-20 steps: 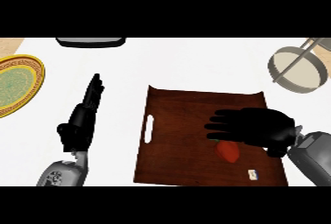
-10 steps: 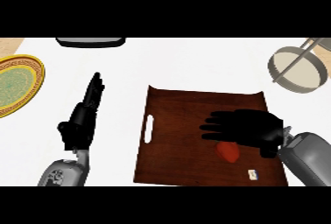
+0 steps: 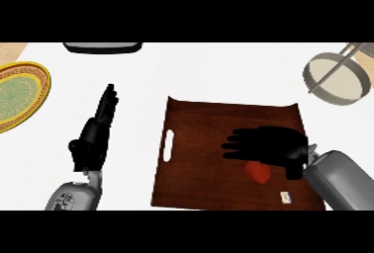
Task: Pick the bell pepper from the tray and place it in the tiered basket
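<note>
No legible text, number, brand or sign appears on any surface. A small white tag-like item [image 3: 286,196] lies on the brown tray [image 3: 197,148], near the tray's lower right corner; its markings are too small to read. The patterned plate [image 3: 18,94], left of the tray, bears ornament only, no lettering

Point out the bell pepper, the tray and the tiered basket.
bell pepper [image 3: 257,172]: head view, on the red part showing below the right hand.
tray [image 3: 197,148]: head view, on bare brown wood near its left handle slot.
tiered basket [image 3: 321,69]: head view, on its grey rim, top right.
</note>
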Controlling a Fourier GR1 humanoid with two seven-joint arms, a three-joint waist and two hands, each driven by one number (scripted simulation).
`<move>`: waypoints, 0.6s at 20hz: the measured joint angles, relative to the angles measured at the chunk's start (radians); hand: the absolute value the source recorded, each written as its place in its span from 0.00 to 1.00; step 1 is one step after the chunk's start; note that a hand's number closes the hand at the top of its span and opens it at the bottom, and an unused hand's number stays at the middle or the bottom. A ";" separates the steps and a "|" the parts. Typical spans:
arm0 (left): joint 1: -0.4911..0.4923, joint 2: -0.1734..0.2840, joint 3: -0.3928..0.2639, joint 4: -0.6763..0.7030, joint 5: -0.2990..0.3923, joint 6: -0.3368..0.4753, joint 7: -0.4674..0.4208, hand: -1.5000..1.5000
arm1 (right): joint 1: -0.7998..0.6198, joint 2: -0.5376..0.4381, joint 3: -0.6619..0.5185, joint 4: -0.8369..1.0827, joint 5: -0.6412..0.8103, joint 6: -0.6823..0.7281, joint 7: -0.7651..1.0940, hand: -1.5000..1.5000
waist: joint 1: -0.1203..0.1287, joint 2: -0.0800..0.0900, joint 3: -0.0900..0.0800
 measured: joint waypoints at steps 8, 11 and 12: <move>-0.009 -0.009 0.014 0.002 -0.006 -0.018 0.002 0.50 | 0.046 0.055 -0.027 0.025 0.011 -0.054 -0.024 1.00 | -0.002 -0.001 -0.001; -0.004 -0.022 0.007 0.005 -0.017 -0.013 0.000 0.50 | 0.049 0.073 -0.035 0.041 0.041 -0.135 -0.068 1.00 | -0.002 -0.002 -0.002; 0.002 -0.023 0.003 -0.004 -0.024 -0.009 0.000 0.50 | 0.046 0.085 -0.037 0.055 0.053 -0.163 -0.083 1.00 | -0.001 -0.002 -0.003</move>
